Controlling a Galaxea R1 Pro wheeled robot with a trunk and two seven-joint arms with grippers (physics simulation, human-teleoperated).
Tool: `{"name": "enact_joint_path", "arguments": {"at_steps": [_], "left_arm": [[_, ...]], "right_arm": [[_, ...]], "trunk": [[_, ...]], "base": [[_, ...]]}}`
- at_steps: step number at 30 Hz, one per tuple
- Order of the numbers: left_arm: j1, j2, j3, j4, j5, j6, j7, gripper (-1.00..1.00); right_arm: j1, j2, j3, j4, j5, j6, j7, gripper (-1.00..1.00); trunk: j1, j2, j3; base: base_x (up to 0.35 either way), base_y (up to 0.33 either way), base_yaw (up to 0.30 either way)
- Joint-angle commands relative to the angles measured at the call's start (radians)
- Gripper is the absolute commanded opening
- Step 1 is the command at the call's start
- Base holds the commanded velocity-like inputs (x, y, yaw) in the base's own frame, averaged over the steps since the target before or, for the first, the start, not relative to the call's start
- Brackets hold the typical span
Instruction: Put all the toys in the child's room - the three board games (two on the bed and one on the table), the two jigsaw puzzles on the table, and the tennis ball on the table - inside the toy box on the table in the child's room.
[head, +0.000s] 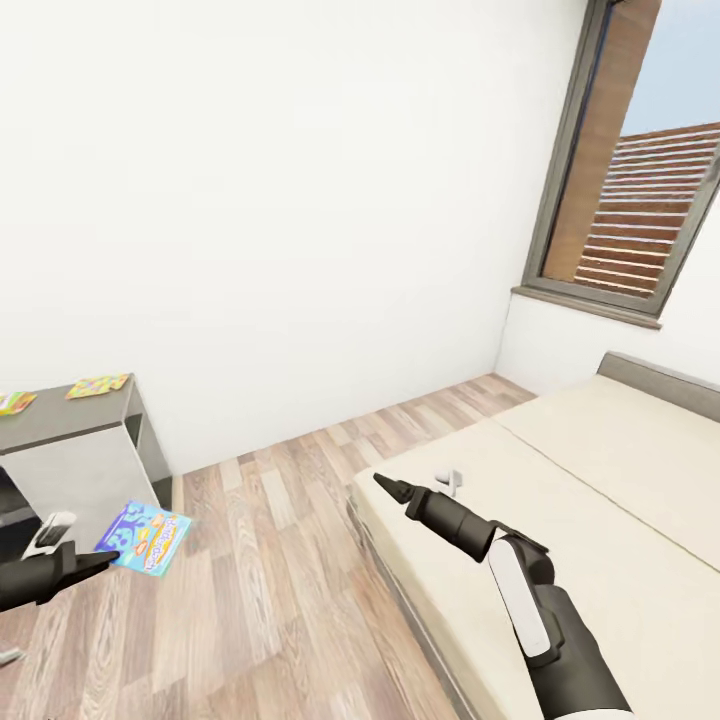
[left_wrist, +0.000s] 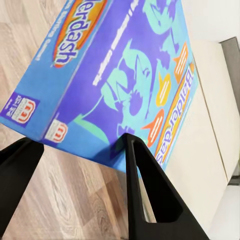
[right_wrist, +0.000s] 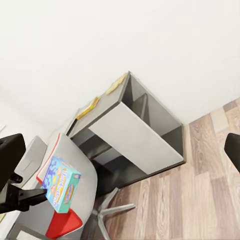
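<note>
Since the left gripper (left_wrist: 80, 150) is clamped on the blue board game (left_wrist: 120, 65) by one edge, the box looks light and stiff — likely to swing; the right gripper (head: 385, 484) holds nothing, jaws wide apart.

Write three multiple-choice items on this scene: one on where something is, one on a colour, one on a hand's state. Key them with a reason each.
1. Where is the blue board game?
A. Lying on the bed
B. Held by the left hand above the wood floor
C. On the desk top

2. What colour is the bed's mattress?
A. Beige
B. Red
C. Black

3. How is the right hand?
A. Clamped on a ball
B. Holding a puzzle
C. Empty, over the mattress

Answers:
1 B: the head view shows the left hand gripping the box's edge, with floor planks behind it.
2 A: the mattress is plain beige in the head view.
3 C: its fingertips hold nothing, and its own wrist view shows the fingers wide apart.
</note>
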Motion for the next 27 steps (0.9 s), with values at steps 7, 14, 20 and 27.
{"name": "enact_joint_path", "arguments": {"at_steps": [7,14,20,27], "left_arm": [[-0.001,0.000,0.000,0.000,0.003,0.005,-0.004,-1.00],[-0.001,0.000,0.000,0.000,0.003,0.005,-0.004,-1.00],[-0.001,-0.001,-0.004,-0.007,0.003,0.009,-0.006,-1.00],[-0.001,-0.026,-0.020,-0.070,0.001,0.022,-0.004,-1.00]], "right_arm": [[-0.001,0.003,-0.002,-0.001,0.015,0.002,0.000,1.00],[-0.001,0.008,-0.003,0.001,0.017,0.002,-0.001,1.00],[-0.001,0.009,-0.004,0.002,0.018,0.005,-0.013,1.00],[0.000,0.008,-0.006,0.002,0.048,0.017,-0.172,1.00]], "trunk": [[0.001,-0.001,-0.001],[0.001,-0.001,-0.001],[0.001,-0.001,-0.001],[-0.022,0.041,0.018]], "base": [[0.272,0.183,0.280],[0.283,0.144,0.283],[0.099,0.020,0.283],[0.008,0.002,0.283]]}}
